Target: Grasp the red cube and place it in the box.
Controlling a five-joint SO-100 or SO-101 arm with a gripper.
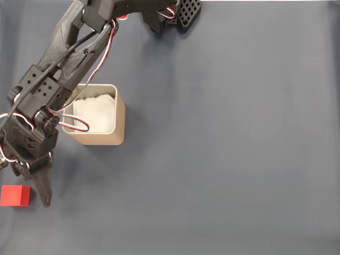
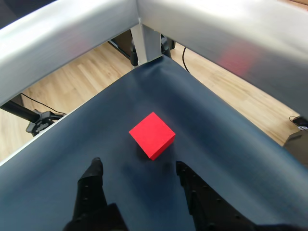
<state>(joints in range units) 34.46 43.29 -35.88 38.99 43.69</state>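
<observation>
A: Claw state?
B: Black two-finger gripper (image 2: pixel 137 166) is spread wide, holding nothing. In the wrist view both fingertips sit on the near side of the small matte bright-red cube (image 2: pixel 152 135), not touching it.
A: Cube location?
B: On the dark blue-grey cloth (image 1: pixel 228 159), at the far-left edge in the fixed view (image 1: pixel 15 195), just beside the gripper (image 1: pixel 43 199).
A: Box?
B: Tan square open-topped box with white lining (image 1: pixel 99 115) sits farther up the cloth, apart from the cube, partly under the black arm (image 1: pixel 58 69).
</observation>
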